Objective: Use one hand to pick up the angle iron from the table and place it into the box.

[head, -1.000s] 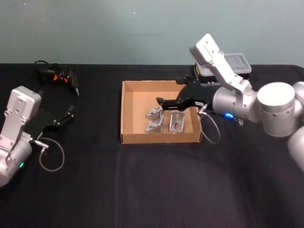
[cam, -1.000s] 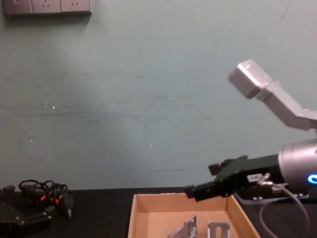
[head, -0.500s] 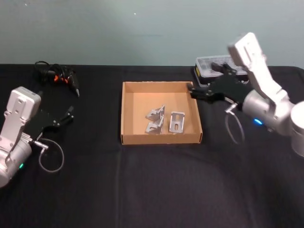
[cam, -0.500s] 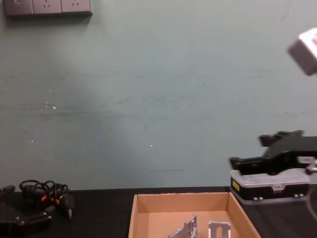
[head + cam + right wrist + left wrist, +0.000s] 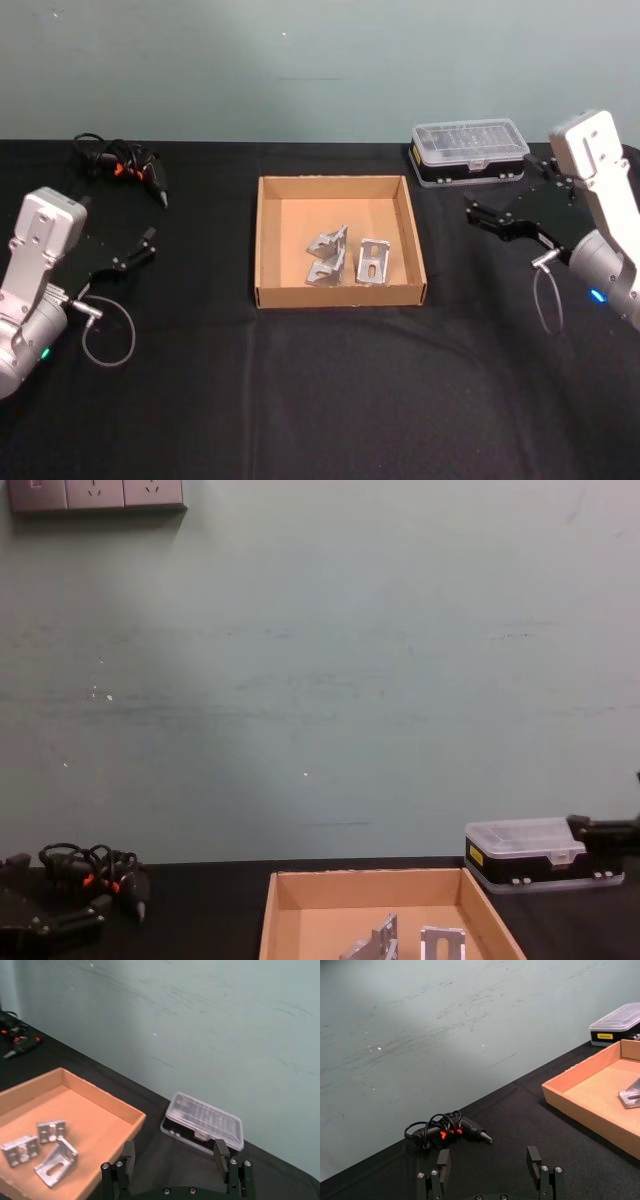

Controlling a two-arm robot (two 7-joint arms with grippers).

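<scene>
The table (image 5: 320, 400) is big and black. The tan box (image 5: 268, 240) sits in the middle of it, with three angle irons (image 5: 328, 255) lying inside. A second ago the right gripper (image 5: 478, 216) reached over the box. Now it has pulled back to the right, well apart from the box and near the black case (image 5: 468, 152) with the clear lid. Its fingers are spread apart and hold nothing. The left gripper (image 5: 148, 240) waits at the left, fingers apart and empty, near a black tool (image 5: 130, 165) with wires.
</scene>
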